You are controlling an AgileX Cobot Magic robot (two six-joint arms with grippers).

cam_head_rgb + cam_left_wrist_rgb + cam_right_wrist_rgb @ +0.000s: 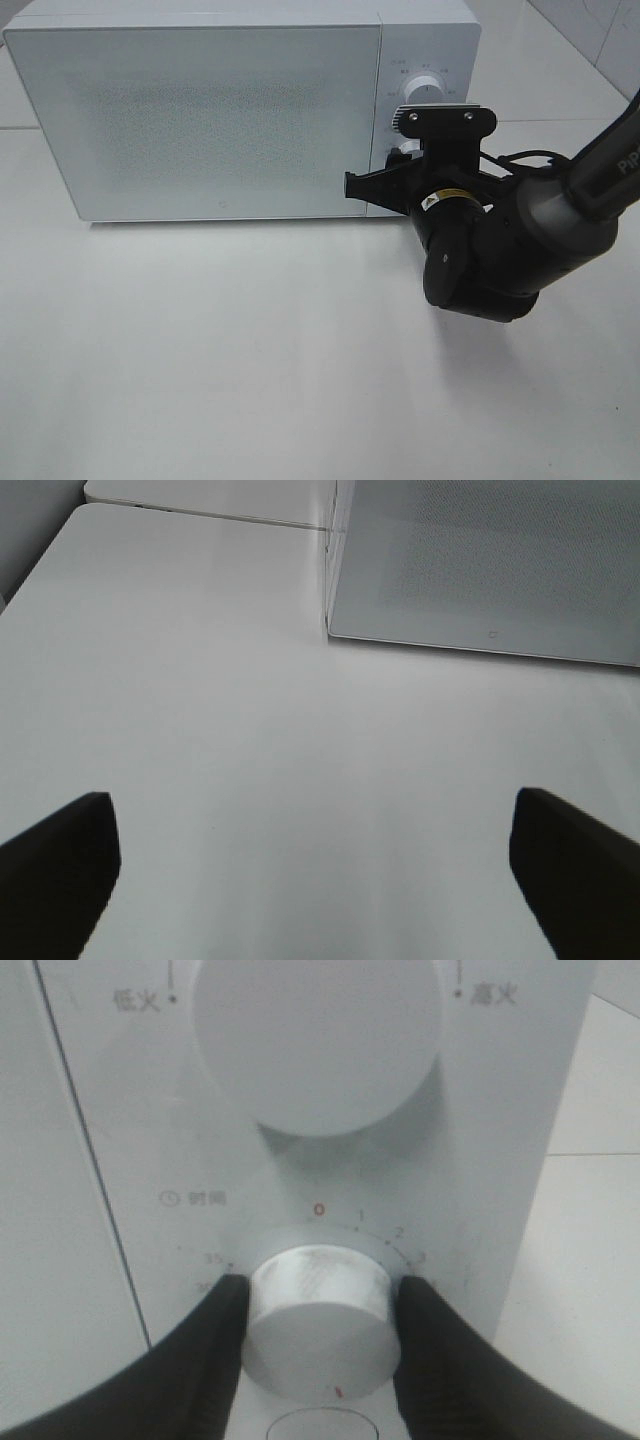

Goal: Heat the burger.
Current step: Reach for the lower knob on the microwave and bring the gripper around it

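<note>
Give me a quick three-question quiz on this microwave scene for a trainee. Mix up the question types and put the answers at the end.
1. True or false: the microwave door stands open.
2. The jaws of the right gripper press on which thing? A: a door handle. B: the lower timer knob. C: a plate.
3. Fill in: the jaws of the ___ gripper stand wide apart above the table.
Key: 1 false, it is shut. 2 B. 3 left gripper.
</note>
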